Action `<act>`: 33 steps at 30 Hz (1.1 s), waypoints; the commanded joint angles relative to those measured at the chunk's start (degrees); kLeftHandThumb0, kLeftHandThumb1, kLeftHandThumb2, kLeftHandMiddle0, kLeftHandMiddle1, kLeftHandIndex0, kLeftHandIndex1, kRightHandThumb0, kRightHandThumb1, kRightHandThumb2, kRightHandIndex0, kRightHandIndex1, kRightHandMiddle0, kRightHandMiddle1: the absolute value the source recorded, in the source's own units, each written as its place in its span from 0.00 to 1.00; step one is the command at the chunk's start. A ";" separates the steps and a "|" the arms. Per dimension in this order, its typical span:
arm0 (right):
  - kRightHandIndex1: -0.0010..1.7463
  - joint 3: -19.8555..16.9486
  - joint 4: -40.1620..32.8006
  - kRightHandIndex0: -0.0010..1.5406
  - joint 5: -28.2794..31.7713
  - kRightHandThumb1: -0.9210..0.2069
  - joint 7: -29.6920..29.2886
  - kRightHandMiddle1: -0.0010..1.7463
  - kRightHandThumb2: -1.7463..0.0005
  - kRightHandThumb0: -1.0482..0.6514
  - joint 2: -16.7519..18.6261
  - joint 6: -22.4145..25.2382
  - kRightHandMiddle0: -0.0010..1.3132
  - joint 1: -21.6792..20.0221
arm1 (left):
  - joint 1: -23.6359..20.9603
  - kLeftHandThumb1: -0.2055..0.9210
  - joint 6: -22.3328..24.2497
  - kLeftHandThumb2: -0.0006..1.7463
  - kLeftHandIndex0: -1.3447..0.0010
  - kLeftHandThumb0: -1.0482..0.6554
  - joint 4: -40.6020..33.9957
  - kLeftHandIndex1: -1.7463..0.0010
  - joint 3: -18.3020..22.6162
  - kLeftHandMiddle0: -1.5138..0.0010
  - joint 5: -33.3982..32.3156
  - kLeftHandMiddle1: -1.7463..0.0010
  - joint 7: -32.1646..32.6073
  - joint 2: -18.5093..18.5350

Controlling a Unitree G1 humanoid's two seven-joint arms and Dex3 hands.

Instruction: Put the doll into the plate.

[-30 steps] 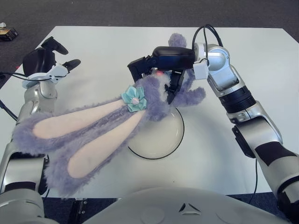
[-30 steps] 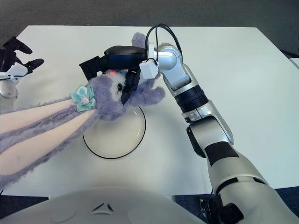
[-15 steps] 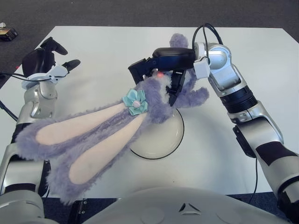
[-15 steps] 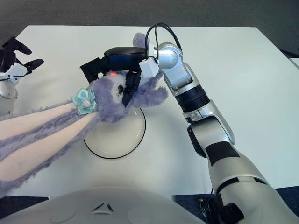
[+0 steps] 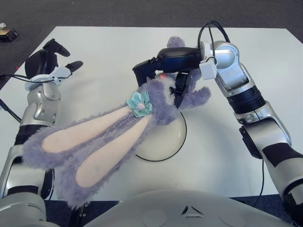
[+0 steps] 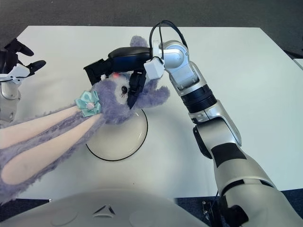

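A purple plush rabbit doll with a teal flower bow hangs from my right hand, whose dark fingers are shut around its head and body. Its body is over the far rim of the white plate. The two long pink-lined ears trail down to the left, past the table's near edge. My left hand shows at the far left of the table, fingers spread, holding nothing.
The white table spreads around the plate, bare at the back and right. A small object lies on the dark floor beyond the far left corner.
My right hand has stayed almost in place, still holding the doll. The ears have swung a little to the right. The left hand has barely moved.
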 commanded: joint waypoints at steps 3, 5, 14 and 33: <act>0.73 -0.39 -2.86 0.38 0.77 0.00 0.75 0.80 0.87 0.61 -0.90 -0.35 0.29 -0.25 | -0.42 1.00 0.55 0.12 0.60 0.40 -0.50 0.20 -0.20 0.54 0.83 0.13 -0.40 -0.12; 0.73 -0.38 -3.65 0.38 0.81 0.00 0.99 0.81 0.87 0.61 -1.21 0.01 0.29 -0.17 | -0.43 1.00 0.63 0.12 0.60 0.40 -0.57 0.20 -0.23 0.54 0.85 0.13 -0.43 -0.16; 0.70 -0.30 -9.76 0.40 -0.48 0.00 1.83 0.83 0.88 0.61 -3.80 1.83 0.29 0.46 | -0.45 1.00 0.98 0.12 0.60 0.40 -0.88 0.20 -0.45 0.54 1.13 0.13 -0.38 -0.53; 0.68 0.44 -9.14 0.36 2.07 0.00 0.86 0.90 0.85 0.61 -2.97 -2.94 0.26 3.87 | -0.62 1.00 1.83 0.12 0.60 0.40 -1.45 0.20 -0.74 0.55 1.46 0.13 -0.76 -1.06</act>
